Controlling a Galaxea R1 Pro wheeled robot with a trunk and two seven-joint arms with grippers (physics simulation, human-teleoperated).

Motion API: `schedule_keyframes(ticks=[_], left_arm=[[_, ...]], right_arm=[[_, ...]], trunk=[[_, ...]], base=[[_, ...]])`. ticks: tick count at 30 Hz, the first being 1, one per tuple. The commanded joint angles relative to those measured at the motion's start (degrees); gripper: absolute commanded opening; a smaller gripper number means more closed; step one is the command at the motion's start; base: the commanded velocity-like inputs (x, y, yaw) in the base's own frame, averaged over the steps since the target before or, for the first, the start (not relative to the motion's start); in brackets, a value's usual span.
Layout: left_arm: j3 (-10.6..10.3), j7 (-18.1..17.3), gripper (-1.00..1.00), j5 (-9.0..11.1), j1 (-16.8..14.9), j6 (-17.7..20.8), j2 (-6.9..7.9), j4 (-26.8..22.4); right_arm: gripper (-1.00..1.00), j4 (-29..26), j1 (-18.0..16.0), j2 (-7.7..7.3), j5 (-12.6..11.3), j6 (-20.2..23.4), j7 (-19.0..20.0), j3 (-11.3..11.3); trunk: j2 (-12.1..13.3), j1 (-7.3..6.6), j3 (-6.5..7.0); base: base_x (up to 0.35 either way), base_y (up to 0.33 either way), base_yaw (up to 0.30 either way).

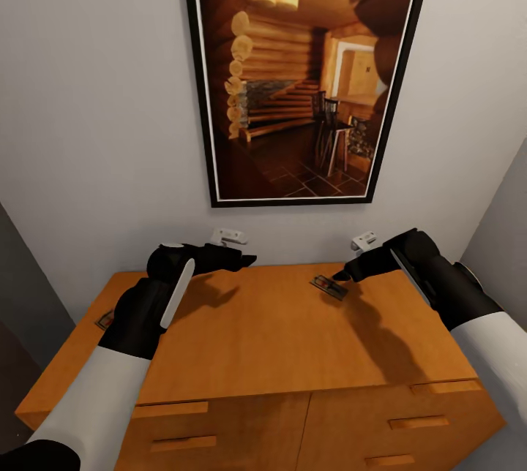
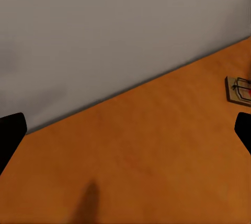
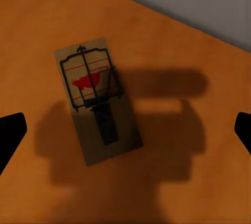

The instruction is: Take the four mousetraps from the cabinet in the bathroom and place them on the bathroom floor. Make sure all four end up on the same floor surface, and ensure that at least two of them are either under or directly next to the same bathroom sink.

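both arms outstretched; right pincer (image 1: 342, 277) over mousetrap (image 1: 328, 286).

A furnished room in a home, rendered in simulation. Shown by a plain grey-white wall (image 1: 88, 91) hung with a large black-framed picture (image 1: 304, 72) of a log-cabin interior, and below it a low orange-brown wooden cabinet (image 1: 256, 339) with drawer fronts and slim bar handles, two white wall fittings (image 1: 228, 236) just above its top.
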Motion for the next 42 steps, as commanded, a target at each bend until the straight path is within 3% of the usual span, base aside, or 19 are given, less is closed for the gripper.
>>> schedule_keyframes(ticks=[1,14,24,42], left_arm=[[0.03,0.13,1.0,0.35,-0.05,0.35,-0.02,-0.02],[0.03,0.17,1.0,0.35,-0.05,0.34,0.0,0.12],[0.03,0.18,1.0,0.29,-0.05,0.34,0.02,0.2],[-0.02,0.22,1.0,0.32,-0.05,0.34,0.01,0.31]], right_arm=[[1.0,-0.05,-0.07,-0.04,0.39,0.14,0.35,0.1],[1.0,-0.04,-0.06,0.16,0.36,0.14,0.39,-0.29],[1.0,-0.11,-0.07,0.41,0.74,0.14,0.22,-1.95],[1.0,-0.08,-0.06,0.72,0.86,0.14,0.06,-2.25]], trunk=[[-0.04,0.0,-0.07],[-0.04,0.0,-0.07],[-0.04,0.0,-0.07],[-0.04,0.0,-0.07]], base=[[0.0,-0.007,0.0],[0.0,-0.002,0.0],[0.0,0.0,0.0],[0.0,0.0,0.0]])
